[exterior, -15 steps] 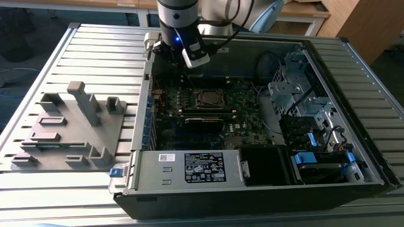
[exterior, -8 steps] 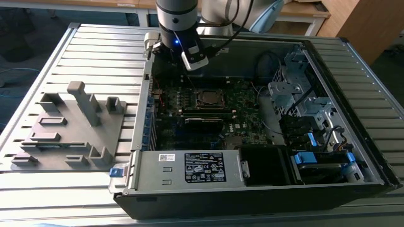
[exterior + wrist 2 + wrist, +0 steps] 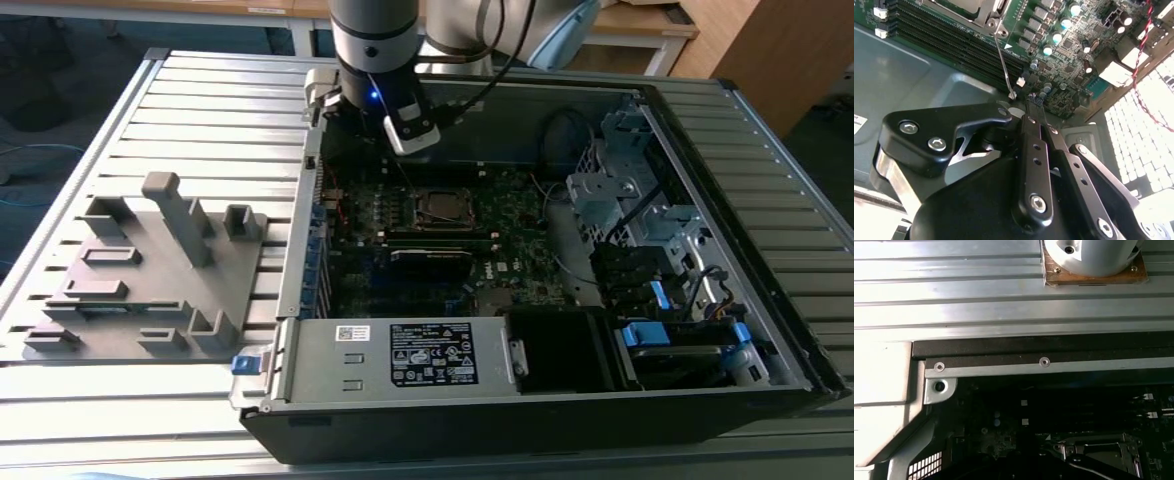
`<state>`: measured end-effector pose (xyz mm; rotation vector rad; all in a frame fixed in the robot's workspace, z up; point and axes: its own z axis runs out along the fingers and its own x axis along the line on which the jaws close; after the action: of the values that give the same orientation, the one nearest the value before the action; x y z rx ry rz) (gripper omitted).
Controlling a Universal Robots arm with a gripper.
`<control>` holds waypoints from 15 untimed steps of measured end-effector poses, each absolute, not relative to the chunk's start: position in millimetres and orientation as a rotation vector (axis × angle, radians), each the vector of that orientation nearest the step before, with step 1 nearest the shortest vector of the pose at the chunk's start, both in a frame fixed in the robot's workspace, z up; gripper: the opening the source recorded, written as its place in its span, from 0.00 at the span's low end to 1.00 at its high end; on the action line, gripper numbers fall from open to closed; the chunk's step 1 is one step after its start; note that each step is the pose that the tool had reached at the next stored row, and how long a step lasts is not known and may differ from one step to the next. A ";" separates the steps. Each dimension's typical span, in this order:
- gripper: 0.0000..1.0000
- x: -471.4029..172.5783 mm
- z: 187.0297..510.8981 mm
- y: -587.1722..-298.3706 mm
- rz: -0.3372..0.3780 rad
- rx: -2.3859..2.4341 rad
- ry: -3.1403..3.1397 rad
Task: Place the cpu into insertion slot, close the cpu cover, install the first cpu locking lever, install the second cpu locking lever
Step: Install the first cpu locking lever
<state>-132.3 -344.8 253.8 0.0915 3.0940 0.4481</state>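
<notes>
Dull silver-grey square cpu lies in the insertion slot, framed by the shiny cpu cover, at twelve o'clock on the motherboard. The gripper has its fingers pressed together beside a thin locking lever.

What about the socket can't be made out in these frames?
- Exterior view: the cover is too small to tell whether it is latched.
- Second wrist view: the cover is cut off by the picture's edge. A thin lever rises from its corner.
- First wrist view: the cover is cut off by the edge and lies in deep shadow.
</notes>
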 end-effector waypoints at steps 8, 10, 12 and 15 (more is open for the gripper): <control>0.11 -125.7 252.3 -344.8 0.452 0.092 3.093; 0.11 -124.3 252.3 -344.8 0.452 0.092 3.093; 0.11 -121.6 252.3 -344.8 0.452 0.092 3.094; 0.11 -115.0 252.3 -344.8 0.452 0.092 3.095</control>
<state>-115.0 -344.8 252.3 0.0922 3.0955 0.4522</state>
